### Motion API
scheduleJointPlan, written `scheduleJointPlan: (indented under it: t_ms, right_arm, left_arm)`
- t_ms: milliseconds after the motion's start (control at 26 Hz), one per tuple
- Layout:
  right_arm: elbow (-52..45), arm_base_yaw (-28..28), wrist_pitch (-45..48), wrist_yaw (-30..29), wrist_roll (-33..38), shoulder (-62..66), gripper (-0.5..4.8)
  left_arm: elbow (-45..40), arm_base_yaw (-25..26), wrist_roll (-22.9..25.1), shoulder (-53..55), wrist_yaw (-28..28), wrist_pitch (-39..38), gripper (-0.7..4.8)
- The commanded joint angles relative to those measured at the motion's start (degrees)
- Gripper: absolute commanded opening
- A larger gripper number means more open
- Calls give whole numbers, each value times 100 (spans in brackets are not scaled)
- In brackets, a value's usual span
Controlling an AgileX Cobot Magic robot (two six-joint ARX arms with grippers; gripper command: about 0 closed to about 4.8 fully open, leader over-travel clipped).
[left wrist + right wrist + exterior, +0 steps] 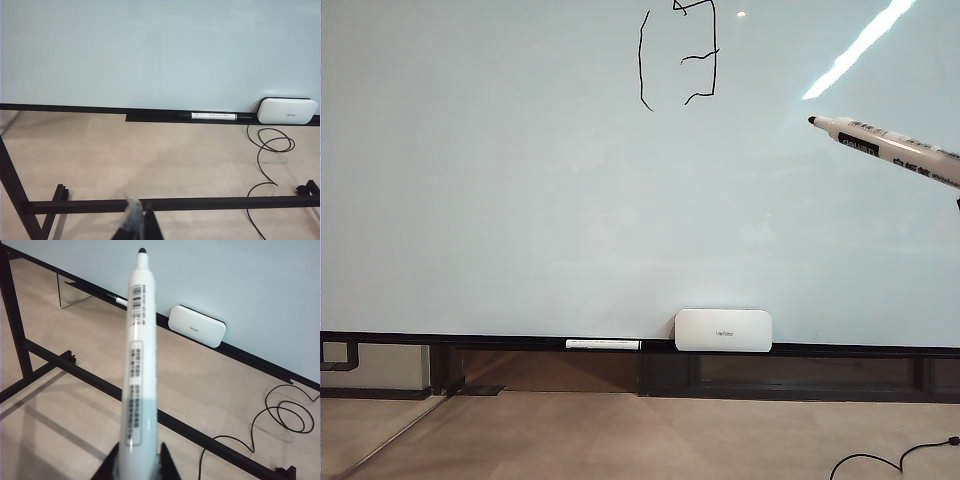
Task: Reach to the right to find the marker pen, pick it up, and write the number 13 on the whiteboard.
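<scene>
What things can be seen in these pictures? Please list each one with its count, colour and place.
whiteboard: one, pale bluish-white, fills the wall.
number 13: one, thin black strokes, top middle of the board.
marker pen: one, white with black tip, held out at the right, tip off the board.
second marker: one, white, lying on the lower rail.
white box: one, rounded, on the rail beside that marker.
black cable: one, looped on the floor.
black frame: one, bars low over the floor.
left gripper: dark fingers, closed together, empty.
right gripper: dark fingers, shut on the marker pen.
</scene>
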Motion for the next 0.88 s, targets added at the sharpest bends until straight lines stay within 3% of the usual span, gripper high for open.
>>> scheduleJointPlan:
  t_ms: [38,884]
  right_arm:
    - [13,4,105,7,44,2,-5]
    - [13,4,46,2,66,2,-5]
  left_arm:
    - [15,7,4,4,-9,55,-5]
    - [15,7,4,4,-2,28,-5]
